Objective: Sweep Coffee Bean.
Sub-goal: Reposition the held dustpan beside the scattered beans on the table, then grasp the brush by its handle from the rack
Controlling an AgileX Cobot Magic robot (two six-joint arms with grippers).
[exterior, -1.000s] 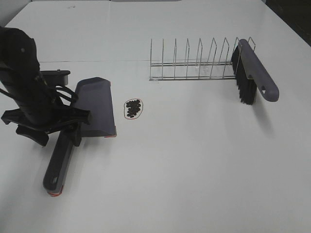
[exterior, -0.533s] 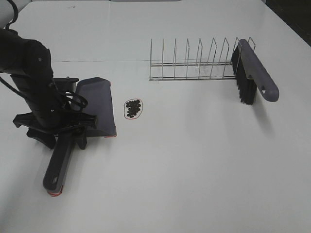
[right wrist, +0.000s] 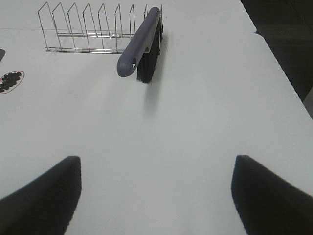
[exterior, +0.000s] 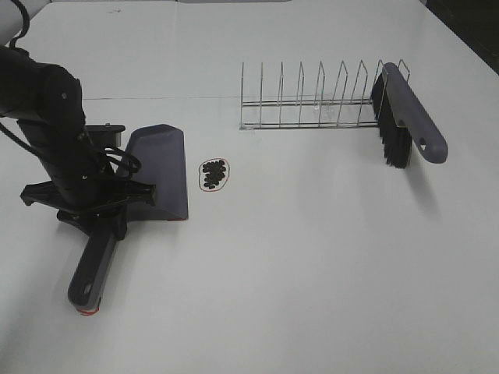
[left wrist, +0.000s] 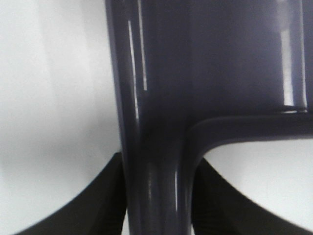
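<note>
While the left jaws grip the dustpan [exterior: 160,167] handle near the beans [exterior: 214,174], the right jaws stand open and empty.

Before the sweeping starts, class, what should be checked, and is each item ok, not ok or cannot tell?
1. Left end effector shut on dustpan handle: ok.
2. Coffee beans in one heap beside dustpan: ok.
3. Brush picked up: not ok, it leans on the wire rack.
4. Right end effector open for the brush: ok.
5. Dustpan edge flat on table: cannot tell.
</note>
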